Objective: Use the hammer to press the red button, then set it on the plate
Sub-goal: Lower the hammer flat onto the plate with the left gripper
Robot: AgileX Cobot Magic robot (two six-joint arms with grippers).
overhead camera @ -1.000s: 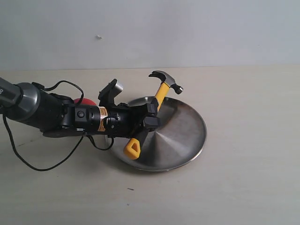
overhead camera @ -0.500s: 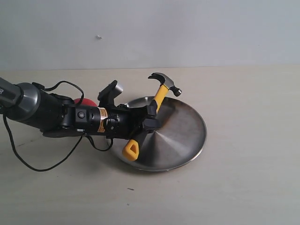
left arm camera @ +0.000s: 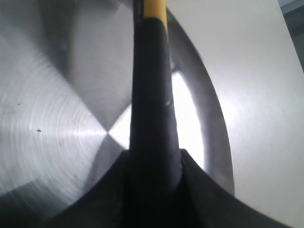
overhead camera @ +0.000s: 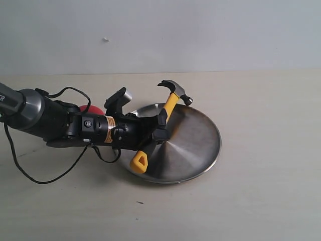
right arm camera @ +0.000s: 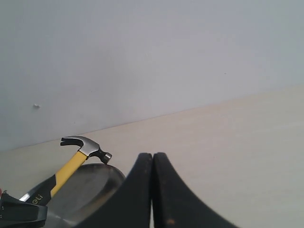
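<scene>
Left claw: I saw the left gripper [overhead camera: 161, 125] clamped on the hammer [overhead camera: 170, 103], tilted over the plate [overhead camera: 200, 145].
Right claw: the right gripper [right arm camera: 152, 159] was closed and empty.
Surface: a pale beige table [overhead camera: 261, 191].
Room: a plain grey-white wall [overhead camera: 200, 35].

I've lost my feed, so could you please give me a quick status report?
Left gripper: jaws shut on hammer, above plate. Right gripper: jaws shut, empty. Nothing blocking.

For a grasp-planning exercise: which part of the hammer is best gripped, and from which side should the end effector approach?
The hammer, by its black grip midway along the straight handle, where the left end effector holds it. Come from the exterior view's left, square to the handle tilted over the plate.
</scene>
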